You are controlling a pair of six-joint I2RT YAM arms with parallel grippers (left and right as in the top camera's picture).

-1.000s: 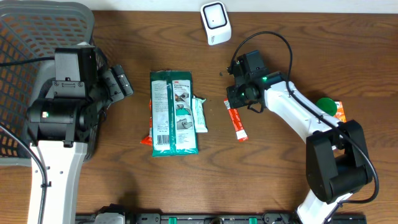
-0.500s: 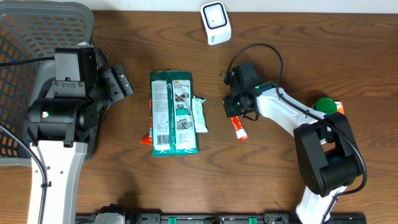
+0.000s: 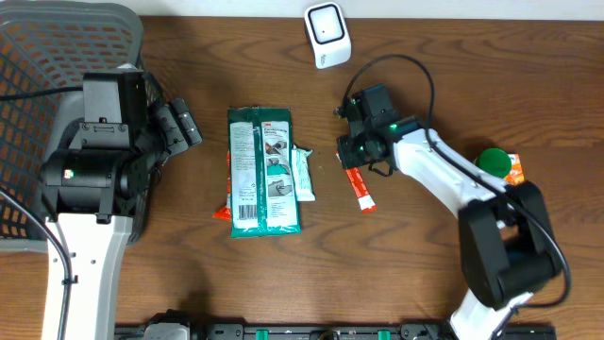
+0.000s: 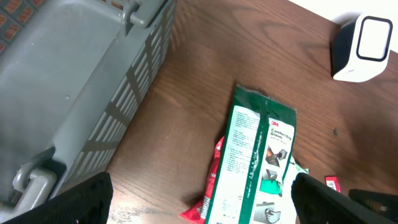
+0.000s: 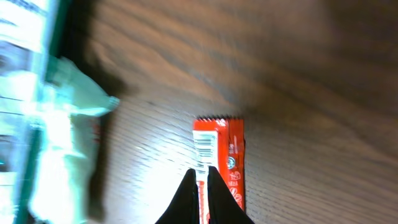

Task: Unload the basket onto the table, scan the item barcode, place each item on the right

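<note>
A slim red snack bar (image 3: 360, 189) with a white barcode panel lies on the wooden table right of centre. In the right wrist view the bar (image 5: 225, 155) runs under my right gripper (image 5: 203, 171), whose jaws are shut just above it; I cannot tell if they pinch the wrapper. From overhead, the right gripper (image 3: 355, 157) sits at the bar's far end. The white scanner (image 3: 327, 35) stands at the back edge, also showing in the left wrist view as the scanner (image 4: 364, 46). My left gripper (image 4: 202, 208) is open with nothing in it, beside the basket.
A green 3M glove package (image 3: 264, 170) lies mid-table over a red packet (image 3: 222, 213), with a pale green pouch (image 3: 303, 173) beside it. A grey basket (image 3: 57, 57) fills the far left. A green lid (image 3: 494, 160) and orange item sit at right.
My right wrist swung slightly left and toward the front, then back, staying over the red bar's far end. The bar barely shifted. The left arm has not moved.
</note>
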